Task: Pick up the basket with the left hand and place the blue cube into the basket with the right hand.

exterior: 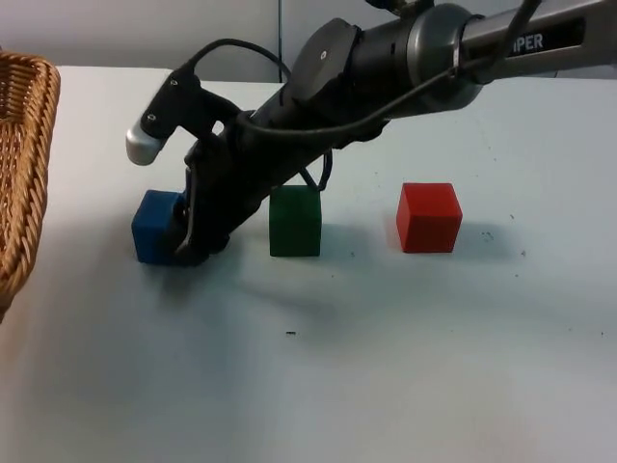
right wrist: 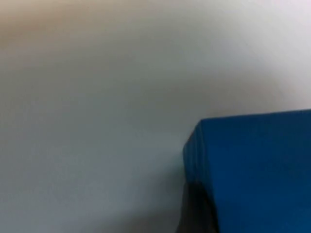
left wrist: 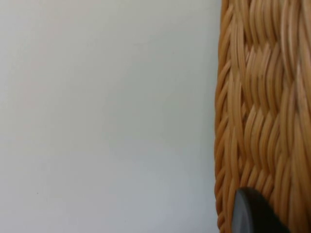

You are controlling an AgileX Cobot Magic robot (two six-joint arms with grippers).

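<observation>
The blue cube (exterior: 154, 226) rests on the white table, left of the green one. My right gripper (exterior: 189, 241) has come down on the cube's right side and is closing on it; the cube's right part is hidden behind the gripper. Seen from the right wrist, the blue cube (right wrist: 252, 170) lies close against a dark fingertip (right wrist: 194, 213). The wicker basket (exterior: 24, 174) stands at the far left edge of the top view. From the left wrist its woven wall (left wrist: 262, 107) runs alongside a black fingertip (left wrist: 250, 213), and my left gripper is shut on the basket.
A green cube (exterior: 294, 221) stands just right of the right gripper, and a red cube (exterior: 429, 217) lies farther right. The right arm (exterior: 386, 68) stretches across the back of the table. A small dark speck (exterior: 290, 334) marks the table's front area.
</observation>
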